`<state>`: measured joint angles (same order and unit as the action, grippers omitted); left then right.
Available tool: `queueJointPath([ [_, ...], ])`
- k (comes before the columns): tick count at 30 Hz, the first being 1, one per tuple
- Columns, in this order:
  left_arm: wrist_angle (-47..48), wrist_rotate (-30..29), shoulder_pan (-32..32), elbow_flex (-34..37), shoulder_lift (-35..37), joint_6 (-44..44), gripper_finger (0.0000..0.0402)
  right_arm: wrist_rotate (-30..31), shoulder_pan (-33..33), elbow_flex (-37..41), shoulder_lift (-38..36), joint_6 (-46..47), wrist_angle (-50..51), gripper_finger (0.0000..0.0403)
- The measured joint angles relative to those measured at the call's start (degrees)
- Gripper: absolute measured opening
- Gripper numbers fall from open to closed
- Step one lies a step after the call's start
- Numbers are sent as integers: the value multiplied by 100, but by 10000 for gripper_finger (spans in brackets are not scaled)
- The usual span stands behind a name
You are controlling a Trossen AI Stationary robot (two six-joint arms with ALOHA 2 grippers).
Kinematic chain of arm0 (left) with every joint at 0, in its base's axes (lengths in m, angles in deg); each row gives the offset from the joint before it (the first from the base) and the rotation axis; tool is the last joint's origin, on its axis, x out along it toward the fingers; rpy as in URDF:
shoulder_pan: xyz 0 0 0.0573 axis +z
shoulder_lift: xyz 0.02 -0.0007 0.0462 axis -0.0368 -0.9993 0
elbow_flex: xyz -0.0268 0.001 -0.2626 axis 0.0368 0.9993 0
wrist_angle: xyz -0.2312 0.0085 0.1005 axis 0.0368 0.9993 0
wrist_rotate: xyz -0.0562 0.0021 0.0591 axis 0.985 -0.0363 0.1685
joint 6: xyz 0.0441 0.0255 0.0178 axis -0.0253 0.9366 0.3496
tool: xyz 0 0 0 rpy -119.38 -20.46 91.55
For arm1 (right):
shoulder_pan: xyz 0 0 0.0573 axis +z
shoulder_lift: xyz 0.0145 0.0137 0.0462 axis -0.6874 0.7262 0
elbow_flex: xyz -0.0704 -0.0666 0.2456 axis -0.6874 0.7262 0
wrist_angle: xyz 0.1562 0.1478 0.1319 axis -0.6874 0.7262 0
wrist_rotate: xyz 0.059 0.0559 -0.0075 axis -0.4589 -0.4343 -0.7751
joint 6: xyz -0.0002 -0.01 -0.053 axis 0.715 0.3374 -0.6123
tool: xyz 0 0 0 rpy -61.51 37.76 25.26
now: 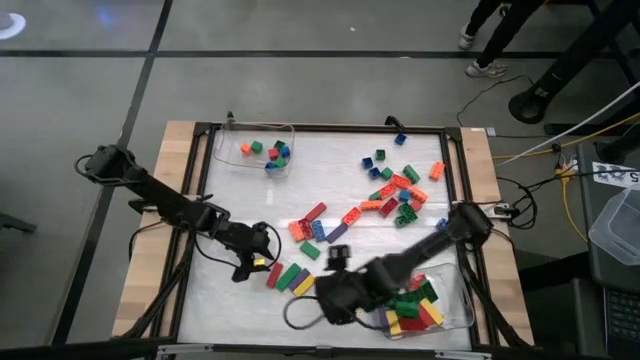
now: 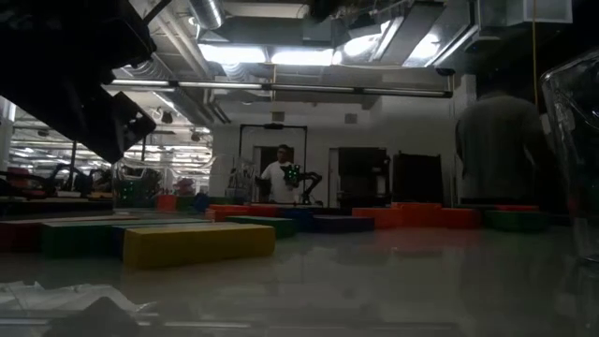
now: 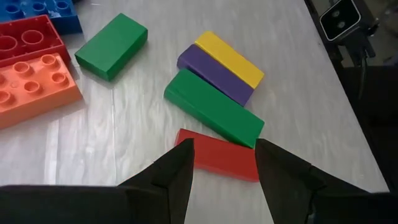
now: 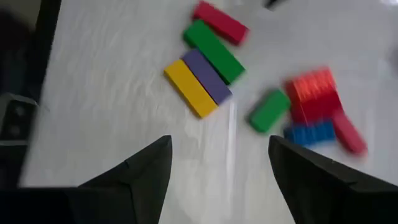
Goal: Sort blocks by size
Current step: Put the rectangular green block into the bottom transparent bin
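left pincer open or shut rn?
Open. In the left wrist view the left pincer has a clear gap between its fingers, straddling the red block on the table without closing on it.

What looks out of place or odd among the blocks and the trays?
Nothing is spilled or broken. Many blocks lie scattered on the table, unsorted. Four long ones, red, green, purple and yellow, lie side by side, smooth faces up, before the open left gripper.
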<state>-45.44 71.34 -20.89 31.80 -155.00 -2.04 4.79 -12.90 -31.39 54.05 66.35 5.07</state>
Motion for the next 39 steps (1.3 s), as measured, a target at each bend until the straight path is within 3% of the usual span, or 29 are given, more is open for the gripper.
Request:
queueJointPath([
  [3,1,0,0,0,0,0,159,-327,-241,3,289,-1077,-216,264],
  [5,-1,-2,0,0,0,0,159,-308,-420,9,429,-1169,-176,264],
  [9,-1,-4,0,0,0,0,159,-367,-924,9,564,141,-181,264],
  [13,1,-22,0,0,0,0,159,-880,-1369,9,663,1275,-252,264],
  [22,30,-98,0,2,-2,1,159,-1095,-1384,11,1176,1563,-476,264],
  [29,25,-107,0,2,-2,136,159,-359,-1369,15,1248,1930,-441,264],
  [39,26,-120,1,2,-4,46,159,-467,-1369,331,1296,2328,-400,264],
])
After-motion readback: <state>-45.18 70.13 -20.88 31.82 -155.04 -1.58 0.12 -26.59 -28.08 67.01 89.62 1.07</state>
